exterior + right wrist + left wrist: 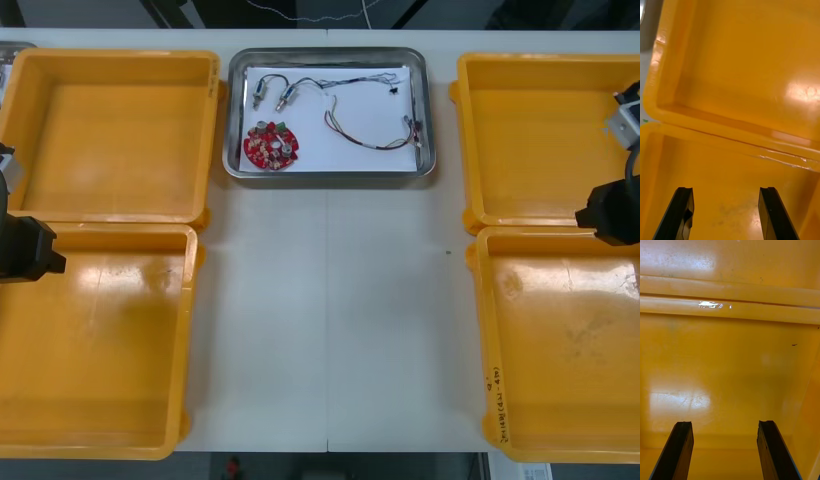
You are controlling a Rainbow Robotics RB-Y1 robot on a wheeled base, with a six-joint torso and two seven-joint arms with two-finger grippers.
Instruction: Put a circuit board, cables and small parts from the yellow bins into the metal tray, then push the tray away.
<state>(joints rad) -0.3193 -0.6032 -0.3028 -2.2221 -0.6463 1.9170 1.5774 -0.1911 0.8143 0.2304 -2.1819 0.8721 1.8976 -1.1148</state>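
Far L, your L gripper (724, 424) sits at the table's outer edge, over the near L bin (100, 232), close to its far wall. Its fingers (680, 450) stand well apart, w/ bin floor showing between them. The wrist view has the two touching rims just ahead and the far L bin (120, 58) beyond.

Next over, at the far edge mid-table, you've got the metal tray (330, 176), white inside, between the two far bins and just beside each. Inside it, L to R:
- The round red circuit board (270, 147) lies flat in the near-L corner.
- Two small metal parts (259, 96) lie side by side just beyond the board, toward the far-L corner.
- A black cable (345, 79) runs from those parts along the far wall toward the far-R corner.
- A red and yellow cable (365, 140) curves across the R half, one end by the R wall.

R of the tray, the far R bin (468, 140) and near R bin (478, 340) sit rim to rim. Your R gripper (726, 189) is at the table's R edge, about over the seam between them. The wrist view puts its fingers (771, 213) over the near bin's floor w/ the far bin ahead. They're spread apart, w/ orange floor between them.
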